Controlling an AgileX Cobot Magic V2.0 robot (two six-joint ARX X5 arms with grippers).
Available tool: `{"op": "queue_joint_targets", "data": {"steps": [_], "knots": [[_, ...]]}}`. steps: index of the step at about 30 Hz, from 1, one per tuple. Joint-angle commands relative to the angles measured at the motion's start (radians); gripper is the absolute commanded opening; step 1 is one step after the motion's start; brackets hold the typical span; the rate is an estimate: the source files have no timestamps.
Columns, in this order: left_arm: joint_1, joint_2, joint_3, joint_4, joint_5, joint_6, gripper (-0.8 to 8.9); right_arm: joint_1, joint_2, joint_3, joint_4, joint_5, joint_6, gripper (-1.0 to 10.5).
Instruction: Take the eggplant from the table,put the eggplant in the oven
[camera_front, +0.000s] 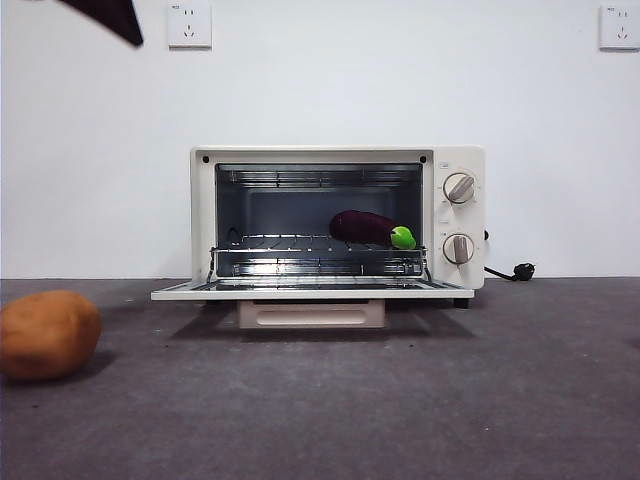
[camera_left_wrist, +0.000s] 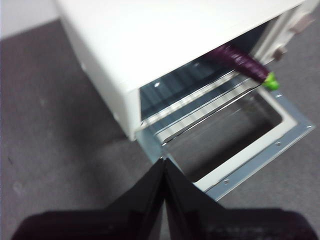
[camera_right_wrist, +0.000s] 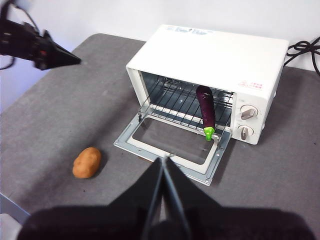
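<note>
The dark purple eggplant (camera_front: 365, 228) lies on the wire rack inside the cream-white oven (camera_front: 455, 165), toward its knob side, green stem cap pointing out at the open door (camera_front: 310, 292). It also shows in the right wrist view as the eggplant (camera_right_wrist: 205, 106) and in the left wrist view as the eggplant (camera_left_wrist: 243, 62). My left gripper (camera_left_wrist: 163, 161) is shut and empty, raised off the oven's far-from-knobs corner; it is the black tip (camera_front: 108, 17) in the front view and the dark gripper (camera_right_wrist: 70, 60) in the right wrist view. My right gripper (camera_right_wrist: 164, 161) is shut and empty, high above the table (camera_front: 420, 400) in front of the oven.
An orange-brown potato (camera_front: 46, 333) sits on the table to the left of the oven, seen as the potato (camera_right_wrist: 87, 162) from the right wrist. The oven's power cord (camera_front: 510, 271) trails off behind its knob side. Wall sockets (camera_front: 189, 24) are above.
</note>
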Motion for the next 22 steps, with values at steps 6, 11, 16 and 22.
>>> {"op": "queue_joint_targets", "data": {"steps": [6,11,16,22], "knots": [[0.061,0.141,-0.05,0.033,0.17,-0.012,-0.06,0.002,-0.061,0.001,-0.008,-0.003,-0.012,-0.1],[0.066,0.203,-0.159,0.082,0.154,-0.013,-0.06,0.002,-0.084,0.001,-0.027,0.005,-0.027,-0.1],[0.076,0.247,-0.288,0.159,0.155,-0.013,-0.06,0.002,-0.089,0.001,-0.033,0.01,-0.029,-0.1],[0.081,0.272,-0.393,0.261,0.166,-0.013,-0.06,0.002,-0.092,0.001,-0.035,0.009,-0.029,-0.1]]}}
